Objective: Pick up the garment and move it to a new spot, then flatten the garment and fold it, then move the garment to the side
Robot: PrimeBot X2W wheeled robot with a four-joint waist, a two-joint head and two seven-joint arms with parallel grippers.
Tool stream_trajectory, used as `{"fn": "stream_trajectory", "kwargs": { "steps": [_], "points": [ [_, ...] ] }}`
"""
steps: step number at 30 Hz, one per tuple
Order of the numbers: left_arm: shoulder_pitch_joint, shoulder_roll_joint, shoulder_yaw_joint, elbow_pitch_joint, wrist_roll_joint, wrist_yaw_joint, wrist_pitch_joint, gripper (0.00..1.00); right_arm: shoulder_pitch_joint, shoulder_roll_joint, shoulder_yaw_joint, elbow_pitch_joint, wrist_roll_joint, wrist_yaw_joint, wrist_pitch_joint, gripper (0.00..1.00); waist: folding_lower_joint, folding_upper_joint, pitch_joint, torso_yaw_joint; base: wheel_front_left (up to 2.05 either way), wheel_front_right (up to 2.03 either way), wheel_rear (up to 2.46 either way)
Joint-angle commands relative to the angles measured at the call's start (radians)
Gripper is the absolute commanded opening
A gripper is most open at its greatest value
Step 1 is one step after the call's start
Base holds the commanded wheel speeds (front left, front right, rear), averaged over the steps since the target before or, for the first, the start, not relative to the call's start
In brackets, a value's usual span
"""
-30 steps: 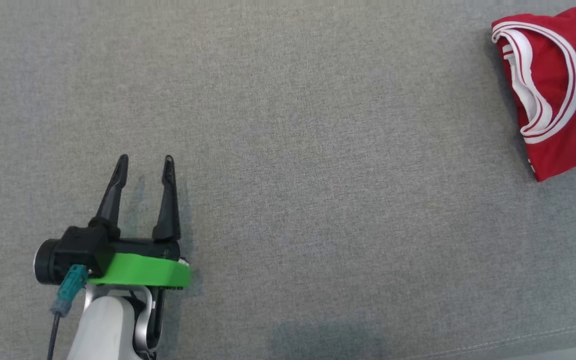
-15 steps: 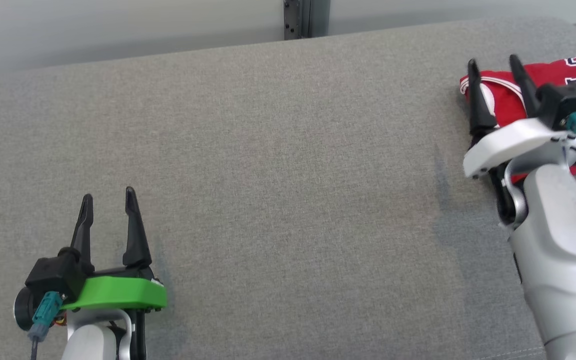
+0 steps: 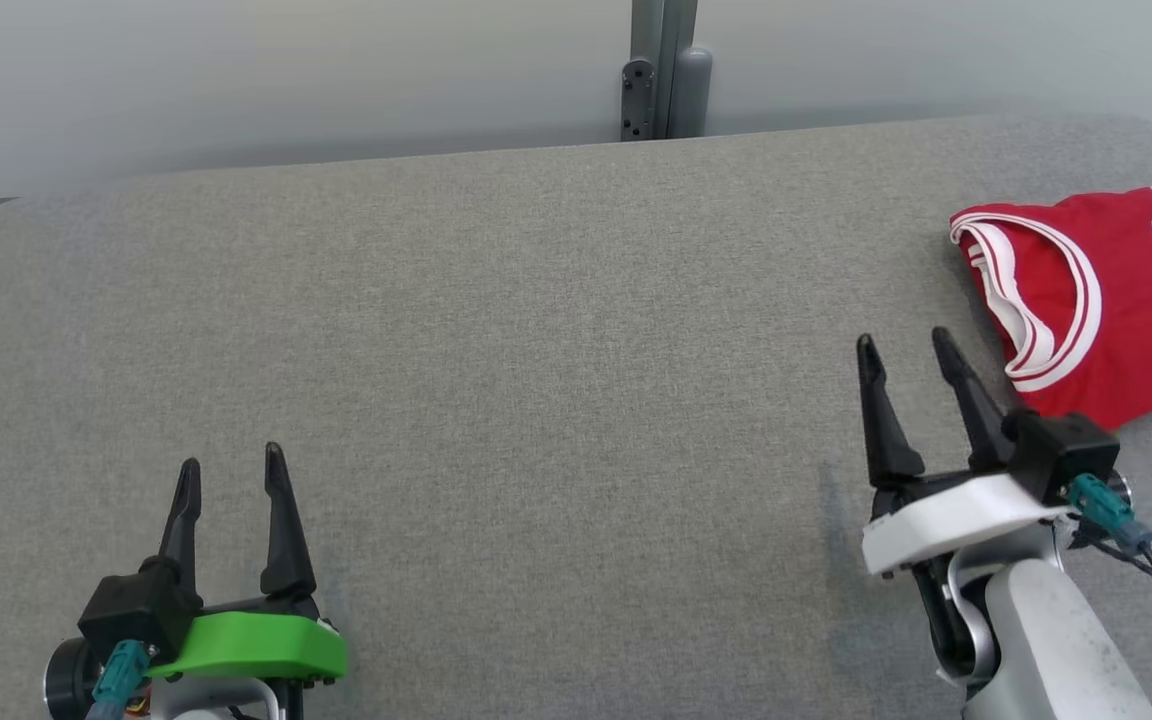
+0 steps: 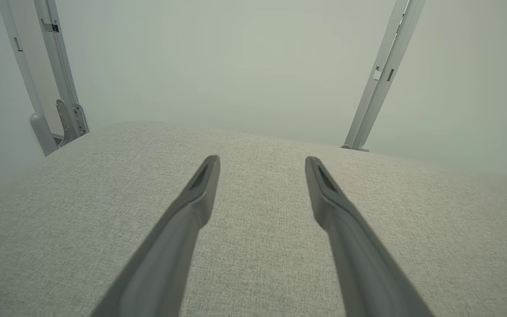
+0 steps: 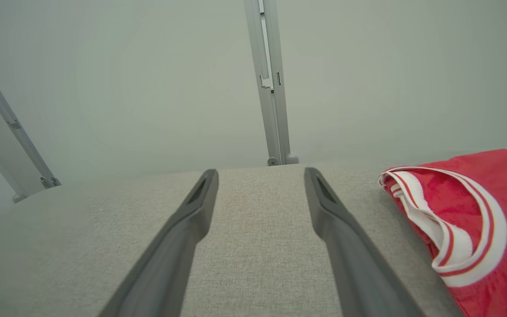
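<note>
Plainly, the red fabric jersey [image 3: 1126, 340] at the grey cloth table's [image 3: 536, 350] right edge is limp; I'd pinch its striped trim [image 3: 1084, 300], left gripper [image 3: 231, 470] and right gripper [image 3: 901, 345] both gaping.

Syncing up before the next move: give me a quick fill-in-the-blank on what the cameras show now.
1. The garment is mainly ____ in colour.
2. The left gripper and the right gripper both stand ____, holding nothing.
3. The garment lies nearest the ____ gripper.
Missing words: red; open; right.
</note>
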Motion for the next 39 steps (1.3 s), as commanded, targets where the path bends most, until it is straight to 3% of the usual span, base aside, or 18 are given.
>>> {"fn": "stream_trajectory", "kwargs": {
  "steps": [1,29,30,31,33,39],
  "points": [
    [0.012,0.001,-0.005,-0.002,-0.007,0.005,0.000,1.00,0.028,-0.002,0.008,-0.019,0.012,-0.001,-0.004,1.00,0.0001,0.0000,0.003,0.003,0.00,0.00,0.00],
    [0.049,0.001,-0.039,0.044,0.018,-0.017,0.000,1.00,0.126,-0.001,0.033,-0.051,0.027,-0.001,-0.005,1.00,0.0001,0.0000,-0.048,0.009,0.00,0.00,0.00],
    [0.037,-0.001,-0.041,0.046,0.021,-0.015,0.000,0.00,0.112,0.001,0.032,-0.049,0.025,0.000,-0.001,0.00,0.0001,0.0000,-0.048,0.009,0.00,0.00,0.00],
    [0.037,-0.001,-0.041,0.052,0.019,-0.015,0.001,0.00,0.114,0.001,0.032,-0.044,0.027,0.000,-0.001,0.00,0.0001,0.0000,-0.048,0.009,0.00,0.00,0.00],
    [0.032,-0.001,-0.027,0.081,-0.099,-0.028,0.032,0.00,0.131,-0.002,0.023,-0.021,0.153,0.000,0.026,0.00,0.0001,0.0000,-0.050,0.008,0.00,0.00,0.00],
    [0.022,-0.001,-0.012,0.083,-0.203,-0.039,0.061,0.00,0.129,-0.007,0.013,-0.020,0.263,0.000,0.050,0.00,0.0001,0.0000,-0.053,0.006,0.00,0.00,0.00]
  ]
}}
